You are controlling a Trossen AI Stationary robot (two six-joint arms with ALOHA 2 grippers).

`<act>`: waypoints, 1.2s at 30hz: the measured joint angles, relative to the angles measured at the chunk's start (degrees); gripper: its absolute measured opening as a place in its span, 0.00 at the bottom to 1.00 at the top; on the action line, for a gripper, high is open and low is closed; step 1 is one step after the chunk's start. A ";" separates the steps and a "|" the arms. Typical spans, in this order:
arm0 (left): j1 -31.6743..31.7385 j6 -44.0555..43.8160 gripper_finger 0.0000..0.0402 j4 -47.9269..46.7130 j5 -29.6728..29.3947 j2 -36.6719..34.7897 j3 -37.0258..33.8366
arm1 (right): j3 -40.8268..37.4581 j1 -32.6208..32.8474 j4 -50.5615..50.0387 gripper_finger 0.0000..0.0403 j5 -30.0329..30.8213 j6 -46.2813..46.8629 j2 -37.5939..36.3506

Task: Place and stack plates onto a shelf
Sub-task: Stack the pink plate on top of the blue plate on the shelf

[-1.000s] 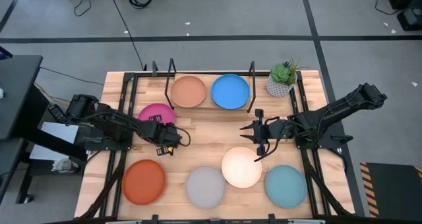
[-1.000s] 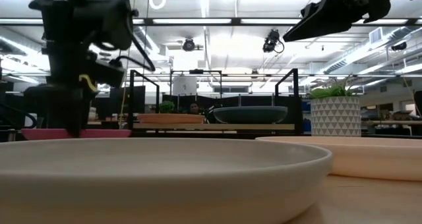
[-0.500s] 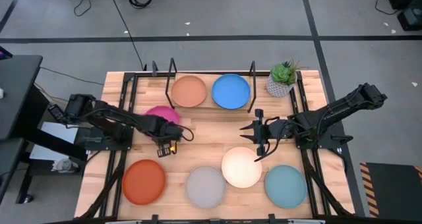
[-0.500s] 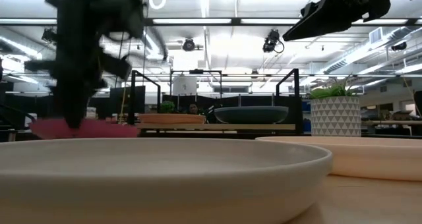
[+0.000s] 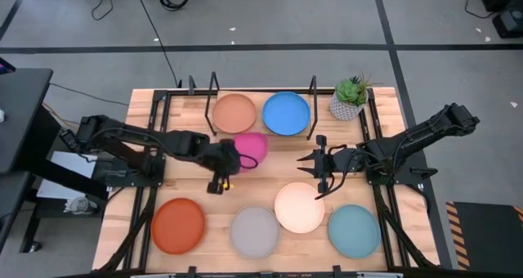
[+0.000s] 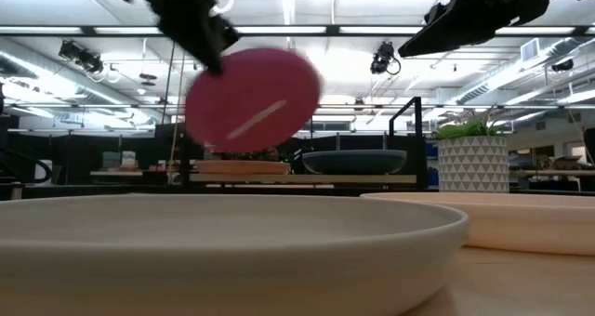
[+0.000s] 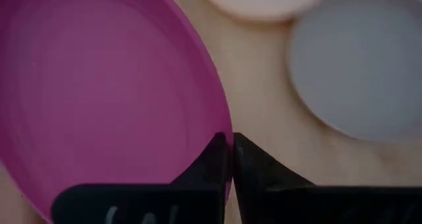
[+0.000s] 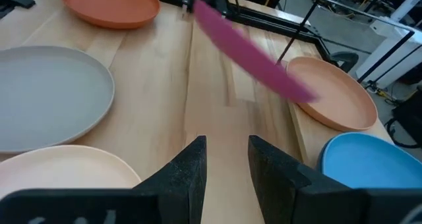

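my left gripper pinches the tilted pink plate by its rim at nine o'clock; i fear it slips or clips the tan plate. right gripper waits, fingers apart.

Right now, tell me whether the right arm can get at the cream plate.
Probably yes: the right gripper hangs open just above the cream plate's far edge, with nothing between them. The left gripper holds the pink plate off to the side.

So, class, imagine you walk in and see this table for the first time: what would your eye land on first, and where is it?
The pink plate stands out: tilted steeply in the air near the table's middle, pinched at its rim by the left claw. Behind it, a tan plate and a blue plate sit side by side on the shelf. The right claw hovers open above the cream plate.
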 joint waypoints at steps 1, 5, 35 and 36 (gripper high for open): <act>0.62 2.95 0.04 2.36 -0.75 0.02 0.00 | 0.00 0.02 0.01 0.29 0.00 0.42 0.00; 3.71 11.85 0.04 9.39 -1.66 1.44 0.02 | 0.00 0.14 0.04 0.29 0.00 1.86 0.00; 20.12 36.10 0.26 44.12 1.57 20.15 -0.04 | 0.02 6.23 1.66 0.29 6.69 7.05 0.02; 19.88 35.94 0.29 44.06 0.01 19.74 -0.04 | 0.02 6.27 1.62 0.29 6.69 7.11 0.02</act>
